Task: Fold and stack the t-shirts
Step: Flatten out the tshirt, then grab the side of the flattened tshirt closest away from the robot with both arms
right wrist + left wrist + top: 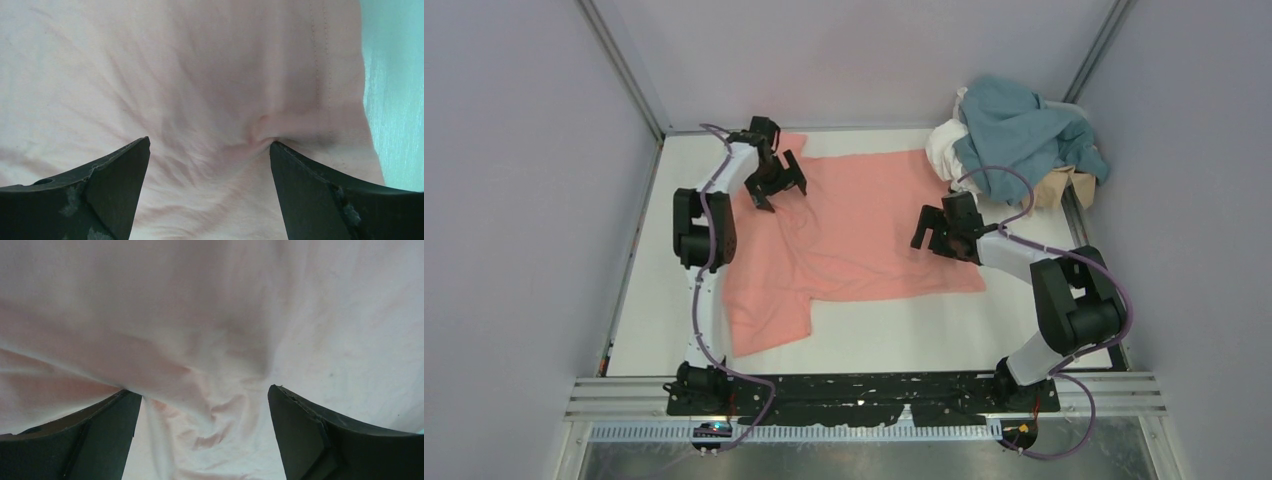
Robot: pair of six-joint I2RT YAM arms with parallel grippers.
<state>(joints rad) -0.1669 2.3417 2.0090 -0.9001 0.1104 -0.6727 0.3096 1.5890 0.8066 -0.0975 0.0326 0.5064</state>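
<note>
Sprawling salmon-pink t-shirt (854,235), white table (894,330), lilac walls (524,200)

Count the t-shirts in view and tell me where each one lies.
4. The salmon-pink shirt lies spread out in the middle; the teal-blue shirt, white shirt and tan shirt are heaped together at the far right corner. The heap may hide more.

Pale lavender walls (514,200) enclose a white table (904,335) under even light.

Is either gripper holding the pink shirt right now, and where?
Neither. The left gripper and the right gripper are both open, tips down on the pink shirt, left near its far-left corner, right near its hem.
</note>
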